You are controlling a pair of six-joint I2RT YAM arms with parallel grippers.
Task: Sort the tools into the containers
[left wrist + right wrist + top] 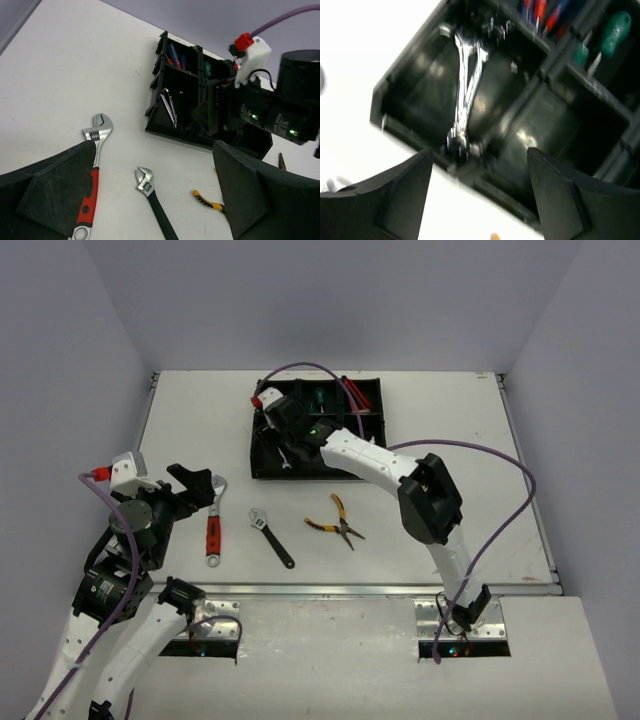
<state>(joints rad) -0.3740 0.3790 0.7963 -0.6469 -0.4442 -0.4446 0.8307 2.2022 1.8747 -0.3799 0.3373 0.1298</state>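
Observation:
The black tray (372, 415) lies at the table's far middle. My right gripper (273, 438) is open and empty, hovering over its near-left compartment, where silver spanners (465, 95) lie between and beyond its fingers (395, 195). Red, blue and green screwdrivers (615, 25) sit in the far compartments. My left gripper (195, 488) is open and empty above the head of the red-handled wrench (213, 530). The black-handled wrench (272, 538) and the yellow-handled pliers (335, 522) lie on the table. In the left wrist view, the red wrench (92, 170) is by the left finger and the black wrench (150, 192) is between the fingers.
The right arm (430, 495) stretches from its base diagonally over the table to the tray, with its purple cable looping above. The pliers' handle (207, 200) shows near my left gripper's right finger. Grey walls close the table on three sides.

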